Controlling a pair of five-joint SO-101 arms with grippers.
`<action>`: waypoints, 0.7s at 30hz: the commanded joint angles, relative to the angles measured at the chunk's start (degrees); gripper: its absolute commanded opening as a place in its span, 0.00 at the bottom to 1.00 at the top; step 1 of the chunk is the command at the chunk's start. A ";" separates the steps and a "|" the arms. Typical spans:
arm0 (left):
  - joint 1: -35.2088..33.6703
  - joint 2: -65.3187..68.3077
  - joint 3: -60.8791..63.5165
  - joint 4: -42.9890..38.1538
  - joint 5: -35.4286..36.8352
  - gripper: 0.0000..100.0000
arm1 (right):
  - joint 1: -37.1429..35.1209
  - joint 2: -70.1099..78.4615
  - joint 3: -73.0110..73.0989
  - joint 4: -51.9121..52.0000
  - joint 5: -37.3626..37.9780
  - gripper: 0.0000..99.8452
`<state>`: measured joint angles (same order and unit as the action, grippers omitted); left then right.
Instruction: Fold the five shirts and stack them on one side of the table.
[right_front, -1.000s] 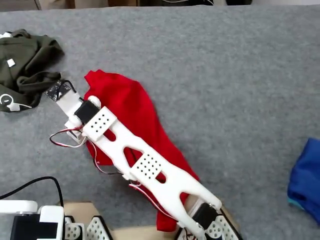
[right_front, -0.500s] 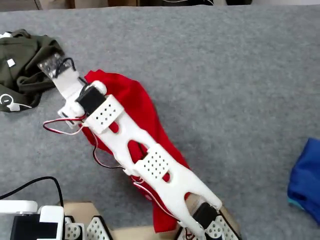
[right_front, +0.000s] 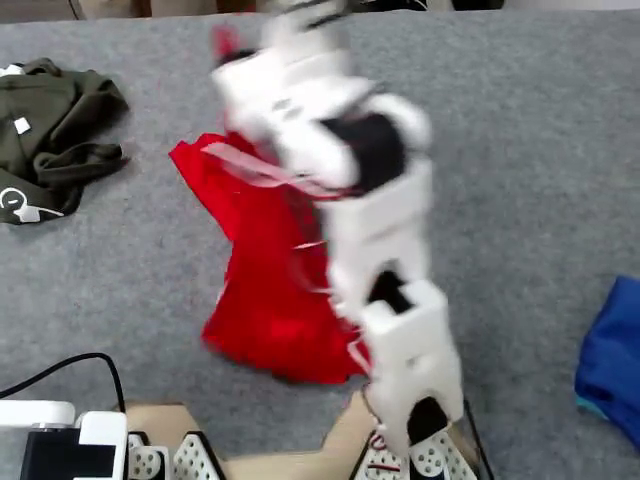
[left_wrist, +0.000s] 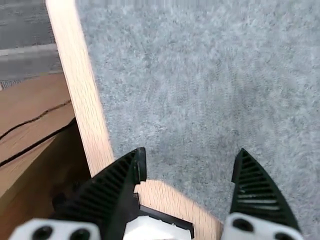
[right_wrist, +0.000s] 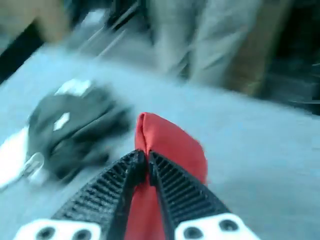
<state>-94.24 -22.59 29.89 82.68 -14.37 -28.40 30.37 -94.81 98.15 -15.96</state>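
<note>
Nearest me, my left pincer (left_wrist: 191, 152) gapes wide, empty, above the wooden edge of the worktop (left_wrist: 200, 75). My right pincer (right_wrist: 146, 155) is clamped on the soft red shirt (right_front: 265, 290), lifted mid-felt; open grey room runs toward the blue shirt (right_front: 612, 350); crumpled olive shirt (right_front: 55, 120) lies far-left.

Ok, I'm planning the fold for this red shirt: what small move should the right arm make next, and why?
Probably pull the pinched edge away from the bunched part, then lower it flat. The right end effector is shut on a fold of the red shirt, raised above the table, while the rest lies crumpled.
</note>
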 joint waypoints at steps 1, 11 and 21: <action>0.09 -1.71 -3.25 -0.26 -0.44 0.29 | 13.23 -7.25 -0.40 2.46 -0.18 0.01; 28.66 -1.71 -11.43 13.01 -0.09 0.29 | 34.07 -8.84 -0.40 3.52 -0.09 0.01; 81.41 -1.01 -19.60 17.23 15.38 0.29 | 48.13 4.70 0.57 3.60 0.00 0.01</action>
<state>-28.57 -22.59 14.33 99.12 -2.15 14.77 32.31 -94.46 101.23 -15.96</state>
